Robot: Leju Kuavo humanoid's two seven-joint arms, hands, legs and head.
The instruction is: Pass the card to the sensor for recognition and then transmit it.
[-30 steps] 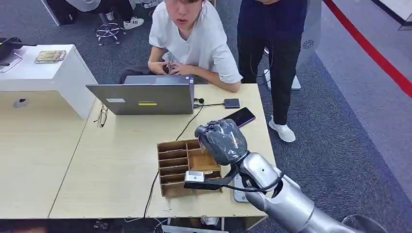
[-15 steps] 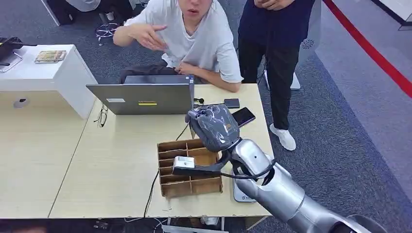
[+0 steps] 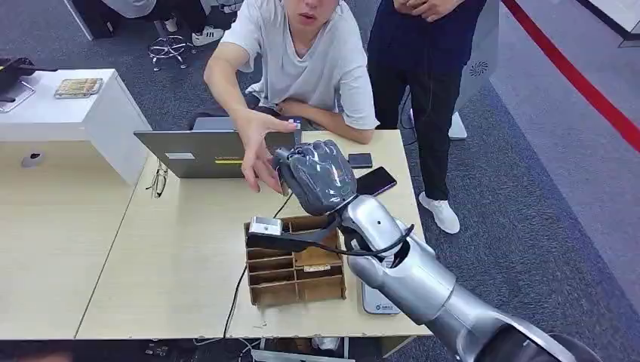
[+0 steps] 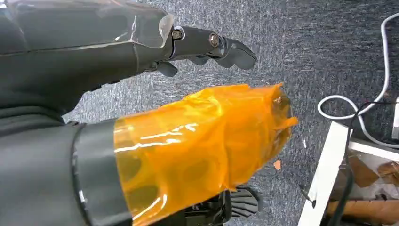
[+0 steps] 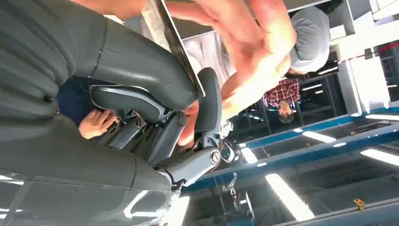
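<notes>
Grey right hand (image 3: 317, 177) fingers pinching thin card (image 5: 175, 44) edge-on, long axis toward person's open hand (image 3: 256, 151).

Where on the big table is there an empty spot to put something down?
The widest bare patch of the table lies left of the wooden divider box, in front of the laptop. The far right corner is crowded: phone, small black box, the robot's right hand holding the card, and a person's hand.
</notes>
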